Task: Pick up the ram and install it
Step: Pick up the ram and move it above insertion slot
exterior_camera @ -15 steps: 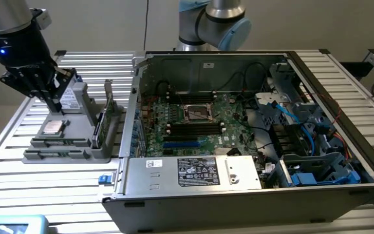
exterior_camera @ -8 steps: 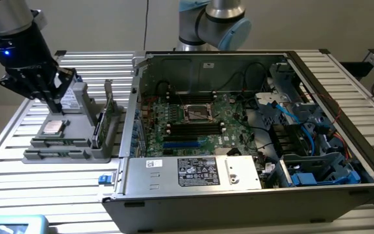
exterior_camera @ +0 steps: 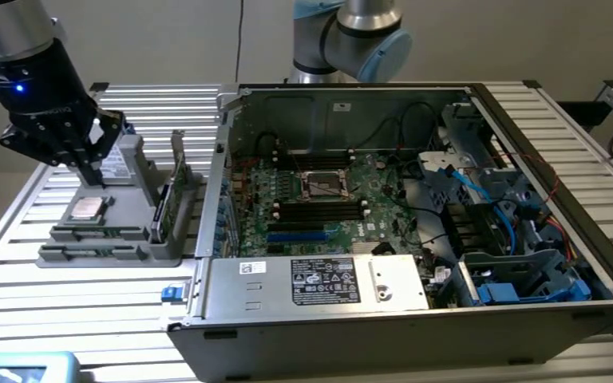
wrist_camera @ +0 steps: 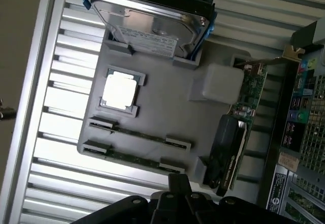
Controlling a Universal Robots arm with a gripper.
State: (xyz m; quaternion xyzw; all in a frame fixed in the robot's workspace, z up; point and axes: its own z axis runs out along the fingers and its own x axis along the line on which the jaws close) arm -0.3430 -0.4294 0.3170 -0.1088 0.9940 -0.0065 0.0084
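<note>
We find the claw [exterior_camera: 92, 166] in the upper left of the exterior view, hanging over the grey fixture tray [exterior_camera: 115, 259]. The tray sits on the slatted tabletop [exterior_camera: 93, 307], to the exterior view's left of the open computer case [exterior_camera: 285, 335]. The claw is closed, and we see no stick in it. The ram [wrist_camera: 139, 134] lies on edge in a holder of the tray, not yet lifted. A second like stick [wrist_camera: 133, 156] lies just beside it and parallel, and the processor chip [wrist_camera: 120, 91] rests near both. The motherboard [exterior_camera: 328, 195] inside the case lies well apart from the tray. In our judgement the risks are these. The two sticks sit close together, so a descent slightly off line could catch both or strike the holder clips. A grip off the stick's middle could tilt it on lifting. The case wall [exterior_camera: 221, 159] stands between tray and board, so a low carry could knock the stick against it.
</note>
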